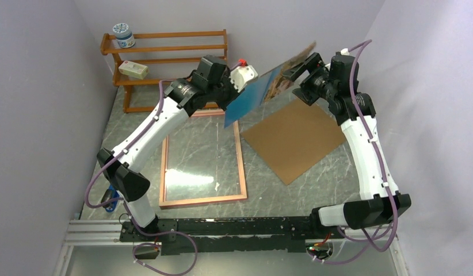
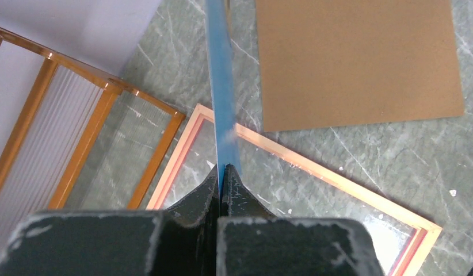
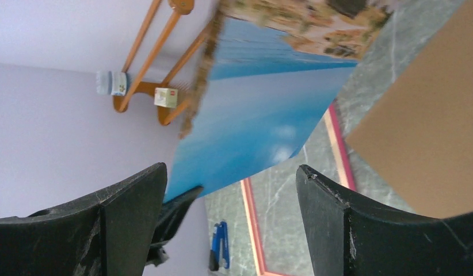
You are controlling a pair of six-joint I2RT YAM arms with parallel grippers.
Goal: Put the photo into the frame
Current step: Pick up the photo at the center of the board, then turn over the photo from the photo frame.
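Two arms rise from the near edge and bend inward over the table. The frame [image 1: 202,199] lies flat ahead of the left base. A brown hardboard sheet [image 1: 294,138] lies near it on the right, not touching. Above both, the photo [image 1: 263,89] hangs tilted in mid-air. The left gripper [image 2: 221,172] is clenched on its blue edge, which the left wrist view shows edge-on. The right gripper [image 3: 231,172] is released, fingers spread wide, with the print just beyond them. A wooden rack [image 1: 165,52] stands against the far wall.
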